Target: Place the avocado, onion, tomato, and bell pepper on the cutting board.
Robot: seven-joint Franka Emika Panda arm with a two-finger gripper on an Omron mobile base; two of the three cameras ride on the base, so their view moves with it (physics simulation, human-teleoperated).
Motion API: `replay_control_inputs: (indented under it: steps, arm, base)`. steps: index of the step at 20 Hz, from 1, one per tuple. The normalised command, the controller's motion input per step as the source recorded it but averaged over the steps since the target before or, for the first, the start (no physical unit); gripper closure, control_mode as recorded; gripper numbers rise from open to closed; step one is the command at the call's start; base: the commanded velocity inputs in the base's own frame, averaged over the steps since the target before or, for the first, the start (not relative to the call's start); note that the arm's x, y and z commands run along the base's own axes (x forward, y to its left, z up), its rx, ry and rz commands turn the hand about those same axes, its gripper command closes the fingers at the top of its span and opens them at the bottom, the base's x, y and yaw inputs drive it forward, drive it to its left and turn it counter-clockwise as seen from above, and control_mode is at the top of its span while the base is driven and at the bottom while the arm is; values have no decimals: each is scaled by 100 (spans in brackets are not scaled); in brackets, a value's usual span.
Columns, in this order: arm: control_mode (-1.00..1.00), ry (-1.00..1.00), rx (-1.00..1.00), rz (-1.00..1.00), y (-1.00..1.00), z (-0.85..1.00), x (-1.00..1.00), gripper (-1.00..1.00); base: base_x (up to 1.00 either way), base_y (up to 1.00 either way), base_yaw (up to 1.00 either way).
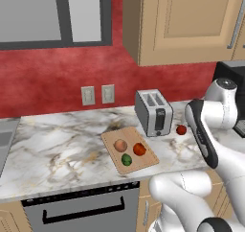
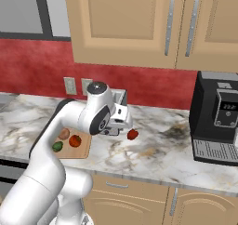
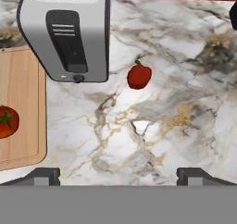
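Observation:
The wooden cutting board [image 1: 111, 141] lies on the marble counter left of the toaster. On it rest the tan onion [image 1: 120, 145], the orange-red tomato [image 1: 139, 149] and the green avocado [image 1: 126, 159]. The deep-red bell pepper [image 1: 181, 129] sits on the bare counter to the right of the toaster, off the board. In the hand view my gripper [image 3: 119, 177] is open and empty, hovering over the counter, with the bell pepper [image 3: 139, 75] ahead and slightly right. The tomato [image 3: 7, 121] and the board's edge [image 3: 23, 102] lie at the left.
A silver toaster [image 1: 153, 112] stands between the board and the pepper, close to both. A black coffee machine [image 2: 218, 119] stands at the counter's right end. Wall cabinets hang overhead, and a dishwasher front sits below the counter edge.

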Motion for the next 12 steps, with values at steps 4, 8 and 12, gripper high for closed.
replay_control_inputs:
  steps: [4, 8, 12]
  arm:
    - [-100, 0, 0, 6, -18, -7, 4, -100]
    - [-100, 0, 0, 8, -20, 0, 10, -100]
    - [-100, 0, 0, 9, -11, 0, 19, -100]
  base:
    - [0, 0, 0]
    - [0, 0, 0]
    - [0, 0, 0]
